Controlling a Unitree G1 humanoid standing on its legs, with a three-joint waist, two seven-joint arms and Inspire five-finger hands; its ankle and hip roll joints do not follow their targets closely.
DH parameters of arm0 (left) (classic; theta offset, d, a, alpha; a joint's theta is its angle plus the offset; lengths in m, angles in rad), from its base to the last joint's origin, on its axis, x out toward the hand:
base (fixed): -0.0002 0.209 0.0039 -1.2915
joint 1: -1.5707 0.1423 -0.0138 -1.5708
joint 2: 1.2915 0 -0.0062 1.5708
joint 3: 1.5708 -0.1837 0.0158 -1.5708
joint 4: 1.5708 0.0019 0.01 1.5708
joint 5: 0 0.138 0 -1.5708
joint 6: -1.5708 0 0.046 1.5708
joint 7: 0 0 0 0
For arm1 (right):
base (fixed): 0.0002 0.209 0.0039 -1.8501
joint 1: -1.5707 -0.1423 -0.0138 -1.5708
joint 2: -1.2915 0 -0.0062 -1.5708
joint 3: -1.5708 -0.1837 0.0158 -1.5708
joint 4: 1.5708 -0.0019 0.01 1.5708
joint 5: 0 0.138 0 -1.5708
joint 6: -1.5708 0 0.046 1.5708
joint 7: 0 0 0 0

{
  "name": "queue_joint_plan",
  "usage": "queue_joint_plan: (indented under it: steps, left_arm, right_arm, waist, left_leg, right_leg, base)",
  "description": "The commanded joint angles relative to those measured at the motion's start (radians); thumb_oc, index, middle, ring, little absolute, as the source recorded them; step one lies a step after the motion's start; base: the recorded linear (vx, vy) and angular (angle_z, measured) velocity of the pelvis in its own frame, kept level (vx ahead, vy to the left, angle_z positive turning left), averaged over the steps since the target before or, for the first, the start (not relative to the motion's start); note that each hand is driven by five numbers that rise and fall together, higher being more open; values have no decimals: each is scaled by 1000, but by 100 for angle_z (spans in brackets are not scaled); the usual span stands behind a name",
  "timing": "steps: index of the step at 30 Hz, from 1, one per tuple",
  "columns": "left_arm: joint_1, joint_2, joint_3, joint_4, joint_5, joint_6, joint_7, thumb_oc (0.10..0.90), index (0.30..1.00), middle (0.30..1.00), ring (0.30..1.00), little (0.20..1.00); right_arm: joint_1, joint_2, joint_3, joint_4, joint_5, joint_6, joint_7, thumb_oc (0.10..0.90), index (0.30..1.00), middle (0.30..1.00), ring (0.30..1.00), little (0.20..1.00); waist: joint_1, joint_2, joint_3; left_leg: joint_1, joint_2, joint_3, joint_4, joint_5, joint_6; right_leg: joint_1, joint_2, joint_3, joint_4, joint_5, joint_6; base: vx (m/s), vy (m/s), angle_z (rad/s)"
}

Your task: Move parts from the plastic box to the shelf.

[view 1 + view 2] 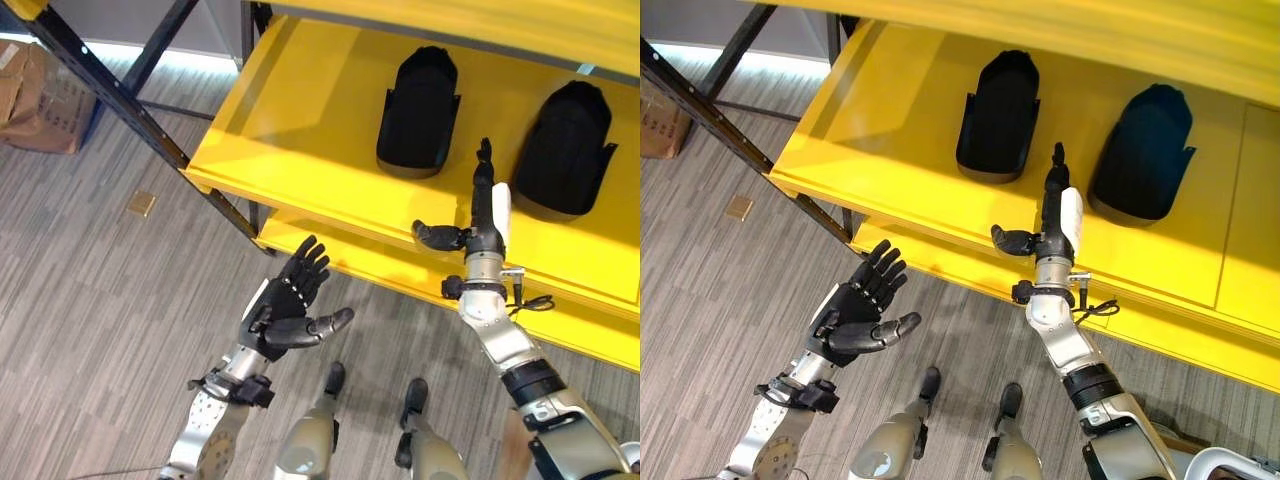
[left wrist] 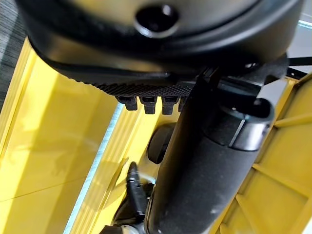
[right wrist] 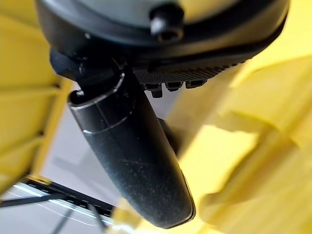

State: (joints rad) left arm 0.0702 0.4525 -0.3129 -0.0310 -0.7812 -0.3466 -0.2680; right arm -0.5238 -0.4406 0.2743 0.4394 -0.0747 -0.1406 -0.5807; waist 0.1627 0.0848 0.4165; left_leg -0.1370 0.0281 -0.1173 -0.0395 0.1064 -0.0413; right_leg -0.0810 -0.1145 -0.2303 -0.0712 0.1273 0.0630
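Two black moulded parts lie on the yellow shelf [image 1: 300, 110]: one part [image 1: 418, 110] near the middle and a second part [image 1: 565, 150] to its right. My right hand [image 1: 482, 220] is raised over the shelf's front edge between the two parts, fingers straight and thumb out, holding nothing. My left hand [image 1: 288, 305] hovers over the floor in front of the shelf's lower tier, palm up, fingers spread, empty. In the left wrist view the thumb [image 2: 204, 175] stands out straight; in the right wrist view the thumb [image 3: 131, 156] does too.
A lower yellow shelf tier [image 1: 560, 325] runs below the upper one. Black shelf frame bars [image 1: 120, 95] slant across the grey carpet at the left. A brown cardboard package [image 1: 35, 90] lies at the far left, and a small tan square [image 1: 141, 203] on the floor.
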Motion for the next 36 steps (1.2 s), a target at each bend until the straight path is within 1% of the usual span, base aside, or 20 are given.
queue_joint_plan:
  steps: [1, 6, 10, 13, 21, 27, 36]
  left_arm:
    - [-26, 34, 21, -123, -21, -82, -25, 900, 1000, 1000, 1000, 1000]
    - [-18, 42, 14, -119, -24, -87, -31, 900, 1000, 1000, 1000, 1000]
    - [-17, 45, 10, -115, -29, -91, -31, 900, 1000, 1000, 1000, 1000]
    - [-15, 49, 12, -116, -31, -94, -33, 900, 1000, 1000, 1000, 1000]
    - [-12, 53, 12, -117, -31, -96, -36, 900, 1000, 1000, 1000, 1000]
    - [-20, 55, 0, -111, -30, -107, -33, 900, 1000, 1000, 1000, 1000]
    - [-28, 50, -3, -112, -31, -103, -29, 900, 1000, 1000, 1000, 1000]
  right_arm:
    - [-155, -42, -22, -40, -25, -69, -54, 900, 1000, 1000, 1000, 1000]
    - [-173, -58, -26, 33, -24, -70, -59, 900, 1000, 1000, 1000, 1000]
    - [-176, -72, -28, 62, -29, -60, -62, 900, 1000, 1000, 1000, 1000]
    - [-180, -85, -34, 86, -22, -65, -55, 900, 1000, 1000, 1000, 1000]
    - [-170, -90, -45, 91, -13, -49, -85, 900, 1000, 1000, 1000, 1000]
    - [-172, -87, -56, 98, -9, -32, -98, 900, 1000, 1000, 1000, 1000]
    - [-165, -77, -62, 92, 4, -22, -121, 900, 1000, 1000, 1000, 1000]
  waist:
    - [10, -25, -52]
    - [17, -21, -49]
    - [17, -20, -48]
    - [17, -21, -46]
    - [16, -25, -44]
    - [11, -24, -41]
    - [4, -23, -44]
  left_leg:
    - [-2, -27, 77, 35, -52, 63]
    - [3, -27, 70, 38, -53, 62]
    - [6, -26, 66, 38, -53, 61]
    - [9, -24, 65, 38, -52, 61]
    - [11, -20, 63, 40, -53, 60]
    - [10, -20, 63, 42, -53, 60]
    - [12, -21, 67, 42, -55, 60]
  right_leg:
    - [8, -60, 42, 171, -117, 17]
    - [16, -63, 35, 178, -121, 17]
    - [18, -64, 36, 183, -125, 18]
    - [20, -63, 37, 187, -126, 18]
    - [21, -60, 38, 197, -133, 17]
    - [18, -58, 42, 205, -136, 16]
    - [15, -55, 50, 210, -139, 15]
  base:
    - [0, 0, 0]
    - [12, -5, 2]
    - [13, -6, 3]
    - [7, -13, 2]
    - [0, 0, 0]
    - [0, 0, 0]
    - [0, 0, 0]
